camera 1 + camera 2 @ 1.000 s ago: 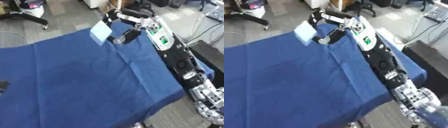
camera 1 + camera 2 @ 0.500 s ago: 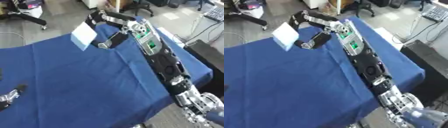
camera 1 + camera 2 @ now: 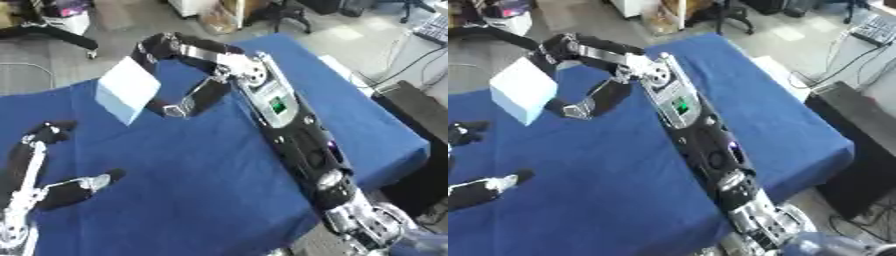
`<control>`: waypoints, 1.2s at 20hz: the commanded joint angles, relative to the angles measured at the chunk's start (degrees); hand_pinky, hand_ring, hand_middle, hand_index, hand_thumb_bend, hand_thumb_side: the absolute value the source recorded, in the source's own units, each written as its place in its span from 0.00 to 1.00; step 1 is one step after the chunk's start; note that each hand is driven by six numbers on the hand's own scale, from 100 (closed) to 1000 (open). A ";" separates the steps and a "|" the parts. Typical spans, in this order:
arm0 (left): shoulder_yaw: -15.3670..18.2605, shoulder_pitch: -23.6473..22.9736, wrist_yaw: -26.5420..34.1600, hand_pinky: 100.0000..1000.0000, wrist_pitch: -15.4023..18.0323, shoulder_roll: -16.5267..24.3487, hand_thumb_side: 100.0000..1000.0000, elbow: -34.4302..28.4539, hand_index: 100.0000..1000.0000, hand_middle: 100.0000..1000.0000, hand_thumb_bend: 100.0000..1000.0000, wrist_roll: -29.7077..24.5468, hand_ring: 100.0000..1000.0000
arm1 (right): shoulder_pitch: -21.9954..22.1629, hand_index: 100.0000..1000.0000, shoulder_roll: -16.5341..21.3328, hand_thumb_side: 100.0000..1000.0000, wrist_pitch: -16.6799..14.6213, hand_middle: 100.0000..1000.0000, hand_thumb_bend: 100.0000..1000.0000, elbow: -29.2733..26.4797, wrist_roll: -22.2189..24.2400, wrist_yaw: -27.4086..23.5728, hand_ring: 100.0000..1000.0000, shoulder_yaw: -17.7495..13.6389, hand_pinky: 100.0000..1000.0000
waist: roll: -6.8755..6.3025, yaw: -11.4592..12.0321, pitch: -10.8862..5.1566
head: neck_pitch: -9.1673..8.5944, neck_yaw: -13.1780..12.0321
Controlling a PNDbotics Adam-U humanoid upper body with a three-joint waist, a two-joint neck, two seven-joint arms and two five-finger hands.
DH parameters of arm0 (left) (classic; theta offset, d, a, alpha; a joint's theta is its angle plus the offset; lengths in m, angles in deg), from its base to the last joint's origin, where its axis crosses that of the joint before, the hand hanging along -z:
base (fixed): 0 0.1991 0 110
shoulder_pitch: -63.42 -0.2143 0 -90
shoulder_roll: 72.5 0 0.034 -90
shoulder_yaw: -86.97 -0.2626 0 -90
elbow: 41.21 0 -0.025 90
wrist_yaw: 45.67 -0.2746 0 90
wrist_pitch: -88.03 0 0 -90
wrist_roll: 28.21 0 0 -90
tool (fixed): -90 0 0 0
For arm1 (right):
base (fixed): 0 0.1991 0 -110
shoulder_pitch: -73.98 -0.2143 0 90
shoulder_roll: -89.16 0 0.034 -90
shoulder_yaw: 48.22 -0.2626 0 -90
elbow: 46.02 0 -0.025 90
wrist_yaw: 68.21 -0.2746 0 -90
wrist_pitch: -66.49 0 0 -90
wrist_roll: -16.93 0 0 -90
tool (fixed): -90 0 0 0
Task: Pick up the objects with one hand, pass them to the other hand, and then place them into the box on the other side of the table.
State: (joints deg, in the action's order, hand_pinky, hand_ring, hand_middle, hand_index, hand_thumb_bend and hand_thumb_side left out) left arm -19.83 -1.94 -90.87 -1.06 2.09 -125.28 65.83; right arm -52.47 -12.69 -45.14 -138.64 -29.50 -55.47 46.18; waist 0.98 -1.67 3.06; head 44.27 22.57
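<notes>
The box [image 3: 129, 95], a pale blue-white block, is up in the air over the far left part of the table [image 3: 210, 190], which has a blue cloth on it. The right hand [image 3: 175, 75] has it pinched, fingers curled over the top edge and thumb coming up from below, with the arm stretched diagonally across from the near right corner. The box hangs tilted, one corner pointing down. The left hand [image 3: 44, 175] is raised over the near left edge, fingers spread apart and relaxed, holding nothing, a bit below the box and not touching it. The box faces look plain, though it's kinda blurry so hard to be sure.
</notes>
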 commanded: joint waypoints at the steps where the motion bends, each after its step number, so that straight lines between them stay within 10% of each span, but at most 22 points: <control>1: -1.05 1.80 -1.87 0.78 0.78 -1.63 0.39 1.07 0.81 0.70 0.88 2.62 0.69 | -0.88 0.41 -0.86 0.05 -0.06 0.63 0.00 -1.37 1.12 -0.79 0.77 0.23 0.79 | 0.15 0.04 -1.56 | -0.15 -1.55; 10: -1.87 3.31 -1.33 0.78 1.64 -4.48 0.40 2.93 0.81 0.70 0.90 9.63 0.70 | -0.02 0.41 -2.62 0.05 0.20 0.62 0.00 -1.14 2.65 -1.05 0.77 0.81 0.79 | 0.23 0.22 -1.39 | -0.15 -6.42; 24: -1.66 2.80 2.02 0.77 -0.38 -4.79 0.40 4.00 0.80 0.70 0.91 15.00 0.70 | 0.38 0.41 -2.56 0.05 0.10 0.62 0.00 -0.55 2.68 -0.62 0.77 0.40 0.78 | 0.33 0.13 -1.42 | -0.15 -6.64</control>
State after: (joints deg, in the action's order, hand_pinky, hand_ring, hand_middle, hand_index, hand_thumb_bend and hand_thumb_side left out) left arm -21.58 0.13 -89.35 -1.30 -2.46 -120.77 80.44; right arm -51.28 -15.56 -44.48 -138.56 -27.31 -56.13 46.85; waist 0.98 -1.49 3.06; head 44.27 15.82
